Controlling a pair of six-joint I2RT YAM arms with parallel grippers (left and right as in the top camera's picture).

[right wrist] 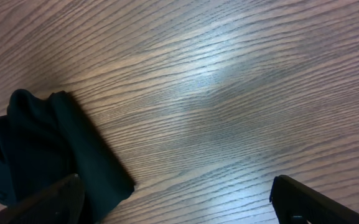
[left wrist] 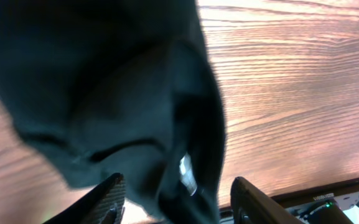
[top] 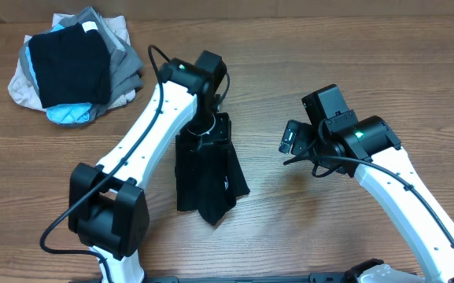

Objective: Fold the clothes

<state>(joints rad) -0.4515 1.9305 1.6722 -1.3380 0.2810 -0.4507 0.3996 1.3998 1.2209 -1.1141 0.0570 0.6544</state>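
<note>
Right now my left gripper (top: 205,135) sits over the far end of the black shirt (top: 203,177). In the left wrist view its two fingers (left wrist: 107,199) stand partly apart with bunched fabric filling most of the gap, and I cannot tell whether they are pinching the cloth or only straddling it. A small white mark (left wrist: 186,174) shows on a fold just between them. From overhead, the wrist hides the top edge of the shirt, so that end is out of my sight. The shirt itself lies on the wooden table (top: 352,47) as a narrow, rumpled strip running toward me from the gripper, with one loose flap splayed out to the right. My right gripper (top: 292,140) hangs to the right of the shirt, jaws wide and holding nothing, with the shirt's edge at the left of its camera. A stacked pile of garments (top: 73,67) sits well apart at the far left corner.
</note>
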